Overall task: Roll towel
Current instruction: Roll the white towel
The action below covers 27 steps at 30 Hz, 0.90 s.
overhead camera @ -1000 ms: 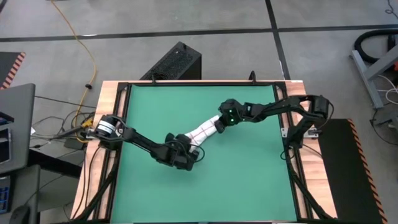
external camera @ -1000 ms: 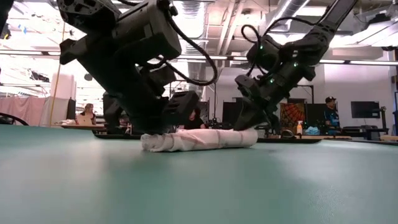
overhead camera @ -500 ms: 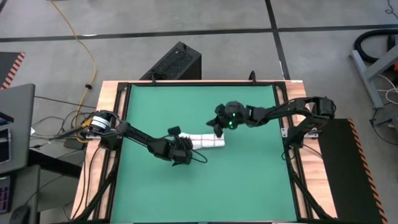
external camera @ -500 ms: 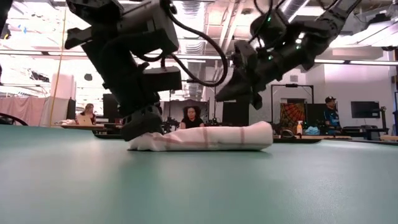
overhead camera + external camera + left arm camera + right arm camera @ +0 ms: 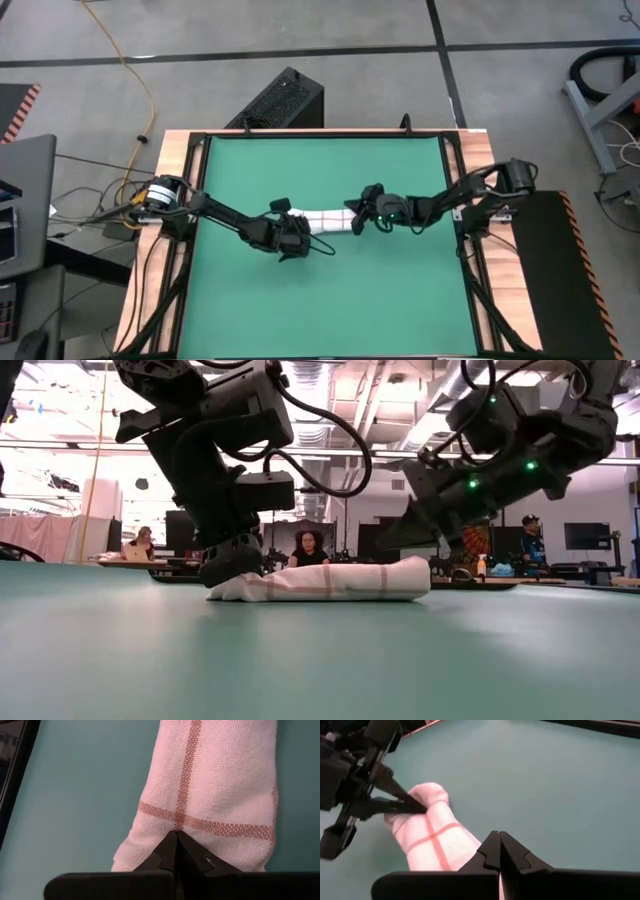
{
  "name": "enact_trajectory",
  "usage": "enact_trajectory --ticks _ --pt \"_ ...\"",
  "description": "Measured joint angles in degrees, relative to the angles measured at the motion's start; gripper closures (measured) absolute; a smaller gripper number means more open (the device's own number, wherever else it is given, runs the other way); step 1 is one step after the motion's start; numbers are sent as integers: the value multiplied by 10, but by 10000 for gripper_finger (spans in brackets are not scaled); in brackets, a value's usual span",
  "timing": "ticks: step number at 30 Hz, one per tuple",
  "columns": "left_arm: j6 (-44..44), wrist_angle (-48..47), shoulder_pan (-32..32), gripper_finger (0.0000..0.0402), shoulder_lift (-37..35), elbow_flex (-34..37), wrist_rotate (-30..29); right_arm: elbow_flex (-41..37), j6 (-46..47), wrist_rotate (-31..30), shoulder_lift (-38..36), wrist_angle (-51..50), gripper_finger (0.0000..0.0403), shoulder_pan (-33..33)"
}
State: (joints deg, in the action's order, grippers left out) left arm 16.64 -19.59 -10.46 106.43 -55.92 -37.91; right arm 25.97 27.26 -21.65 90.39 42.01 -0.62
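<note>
The towel (image 5: 328, 221), white with thin red check lines, lies rolled into a short log on the green mat (image 5: 300, 310), its length running left to right near the mat's middle. My left gripper (image 5: 298, 227) is shut at the roll's left end (image 5: 235, 585). My right gripper (image 5: 357, 222) is shut and slants down over the roll's right end (image 5: 415, 575). In the right wrist view its tips (image 5: 499, 836) stand just over the cloth (image 5: 437, 845). My left gripper presses its shut fingertips (image 5: 177, 837) onto the roll's left end (image 5: 165, 822), slanting down from the table's left. The roll lies flat on the mat under them. I cannot tell whether any cloth is caught between the tips. Whether my right gripper touches the towel, I cannot tell.
A black frame (image 5: 462, 250) runs around the mat, on a wooden table edge. A black box (image 5: 285, 100) stands beyond the far edge. People sit in the room behind (image 5: 308, 548). Bare mat lies near and far of the roll.
The roll has turned about on the mat: it slanted toward the far right and now lies level, left to right. My right gripper has stayed at the roll's right end and risen a little. My left gripper has rolled at the wrist and risen slightly.
</note>
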Motion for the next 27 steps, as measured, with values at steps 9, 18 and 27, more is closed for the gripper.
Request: enact_trajectory --ticks 9,18,27 --pt "-5 17 0 401 -1 0 -2 -6 -21 5 22 47 387 24" --pt "-61 51 10 401 -1 -1 4 -5 51 7 153 146 387 25" --pt "-26 -2 11 401 -12 -1 -4 -5 85 -4 203 153 387 39"
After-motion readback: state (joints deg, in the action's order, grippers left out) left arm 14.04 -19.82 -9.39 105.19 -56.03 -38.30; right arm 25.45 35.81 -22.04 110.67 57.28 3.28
